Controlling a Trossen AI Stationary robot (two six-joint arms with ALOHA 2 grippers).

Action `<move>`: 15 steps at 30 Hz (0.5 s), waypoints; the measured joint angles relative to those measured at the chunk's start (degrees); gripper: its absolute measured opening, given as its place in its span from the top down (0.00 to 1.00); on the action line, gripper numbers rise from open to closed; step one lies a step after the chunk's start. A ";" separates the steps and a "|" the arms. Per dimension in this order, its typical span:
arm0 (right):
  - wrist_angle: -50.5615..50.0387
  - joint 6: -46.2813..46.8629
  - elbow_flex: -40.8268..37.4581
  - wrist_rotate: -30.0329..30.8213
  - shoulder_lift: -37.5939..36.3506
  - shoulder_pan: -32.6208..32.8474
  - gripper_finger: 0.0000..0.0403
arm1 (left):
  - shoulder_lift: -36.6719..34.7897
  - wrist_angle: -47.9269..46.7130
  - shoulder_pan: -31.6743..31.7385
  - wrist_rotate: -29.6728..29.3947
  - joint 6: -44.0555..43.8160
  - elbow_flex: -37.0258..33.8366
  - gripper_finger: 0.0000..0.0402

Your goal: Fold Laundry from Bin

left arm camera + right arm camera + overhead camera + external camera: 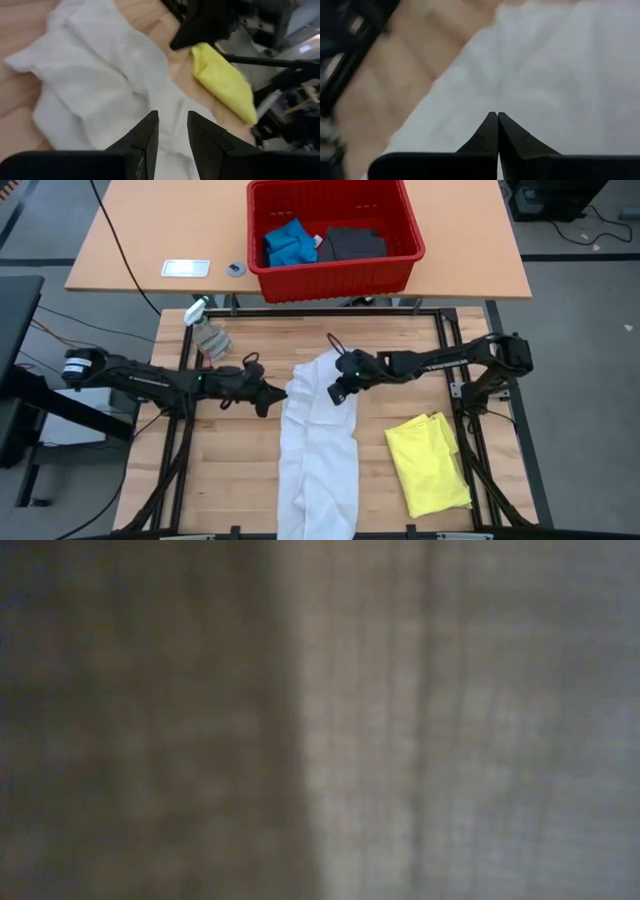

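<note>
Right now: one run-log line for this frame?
left gripper: open, at white shirt edge | right gripper: shut, over shirt | yellow T-shirt: folded | bin: blue, grey pieces

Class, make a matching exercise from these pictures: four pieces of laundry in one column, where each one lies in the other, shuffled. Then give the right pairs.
Things:
1. white shirt
2. yellow T-shirt
3. blue piece
4. dark grey piece

Places:
A. in the bin, on its left side in the high view
B. folded on the table, near the right arm's base
C. spread out in the middle of the table, between the two grippers
D. in the bin, on its right side in the high view

Pairs: 1-C, 2-B, 3-A, 4-D
</note>
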 joint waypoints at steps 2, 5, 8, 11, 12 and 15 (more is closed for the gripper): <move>-0.40 -0.51 -0.01 0.71 0.46 -1.88 0.98 | 1.80 0.33 0.38 -0.63 0.05 0.02 0.73; 0.41 -1.39 0.02 0.91 2.38 -3.99 0.99 | 5.30 -0.20 1.54 -0.80 0.02 -0.03 0.73; -1.21 -2.38 0.02 0.86 5.21 -5.39 0.99 | 8.80 0.71 2.48 -0.76 -0.04 0.09 0.73; -3.53 -3.33 0.00 1.33 7.82 -6.49 0.99 | 11.89 1.55 2.70 -0.35 -1.34 0.01 0.73; -4.02 -3.64 0.00 1.61 8.36 -6.64 0.99 | 12.65 1.54 2.63 -0.12 -1.86 0.04 0.73; -7.31 -3.81 0.00 3.23 8.68 -6.89 0.99 | 15.03 1.90 1.85 0.13 -4.08 0.02 0.73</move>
